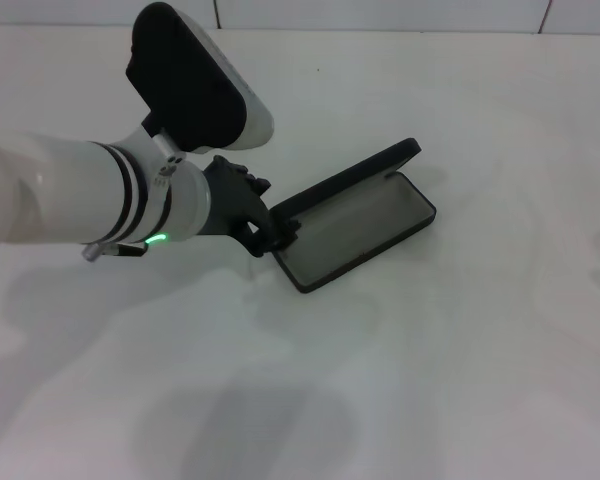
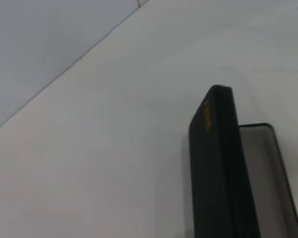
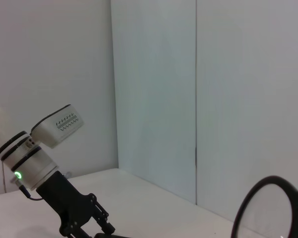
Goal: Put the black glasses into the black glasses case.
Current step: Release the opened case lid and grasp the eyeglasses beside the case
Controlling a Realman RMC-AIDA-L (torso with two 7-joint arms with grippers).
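The black glasses case [image 1: 365, 225] lies open near the middle of the white table, grey lining up and lid [image 1: 350, 180] raised. My left gripper [image 1: 273, 232] is at the case's left end, its dark fingers open around the lid's end. The left wrist view looks along the lid [image 2: 218, 168] edge-on, with orange lettering [image 2: 207, 115] on it. One round lens of the black glasses [image 3: 270, 210] shows close in the right wrist view, up in the air before the wall. My left gripper [image 3: 104, 229] appears far off there. My right gripper shows in no view.
The white table [image 1: 460, 380] spreads out around the case on all sides. A pale panelled wall [image 3: 154, 89] stands behind it.
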